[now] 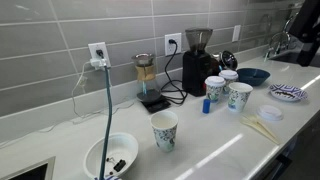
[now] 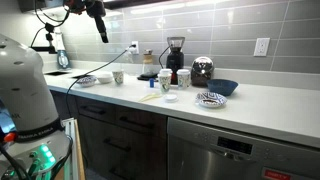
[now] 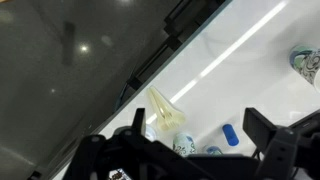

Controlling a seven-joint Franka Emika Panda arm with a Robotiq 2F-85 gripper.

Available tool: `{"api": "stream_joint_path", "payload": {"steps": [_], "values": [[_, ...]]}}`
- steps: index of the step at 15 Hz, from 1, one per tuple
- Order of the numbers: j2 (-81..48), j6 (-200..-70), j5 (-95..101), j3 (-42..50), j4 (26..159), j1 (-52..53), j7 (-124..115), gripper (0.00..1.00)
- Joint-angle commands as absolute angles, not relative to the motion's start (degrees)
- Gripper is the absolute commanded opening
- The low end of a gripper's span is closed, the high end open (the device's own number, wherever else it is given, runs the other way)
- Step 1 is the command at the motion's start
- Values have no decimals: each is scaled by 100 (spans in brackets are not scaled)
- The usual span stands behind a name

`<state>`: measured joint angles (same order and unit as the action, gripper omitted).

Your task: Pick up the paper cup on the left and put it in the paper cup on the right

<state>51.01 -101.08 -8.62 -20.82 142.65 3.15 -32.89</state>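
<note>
A patterned paper cup (image 1: 163, 131) stands alone on the white counter, left of a group of three similar cups (image 1: 228, 90). It also shows in an exterior view (image 2: 118, 77), with the group farther along the counter (image 2: 168, 79). My gripper (image 2: 100, 25) hangs high above the counter, open and empty, far from the lone cup. It shows at the frame edge in an exterior view (image 1: 304, 26). In the wrist view the open fingers (image 3: 198, 115) frame two cups (image 3: 184, 146) far below.
A white bowl (image 1: 110, 157) sits near the lone cup. A coffee grinder (image 1: 198, 60), a glass jar on a scale (image 1: 147, 75), a blue bowl (image 1: 253, 76), a patterned dish (image 1: 286, 93), a small blue object (image 1: 207, 105) and wooden utensils (image 3: 165, 110) are around the cup group.
</note>
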Motion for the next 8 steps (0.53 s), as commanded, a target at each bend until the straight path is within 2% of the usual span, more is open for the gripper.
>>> {"api": "stream_joint_path", "payload": {"steps": [1,8], "values": [[5093,-10095,-854,-2076,14251,319,-3292,100],[5093,-10095,-853,-2076,14251,319,-3292,100]]}}
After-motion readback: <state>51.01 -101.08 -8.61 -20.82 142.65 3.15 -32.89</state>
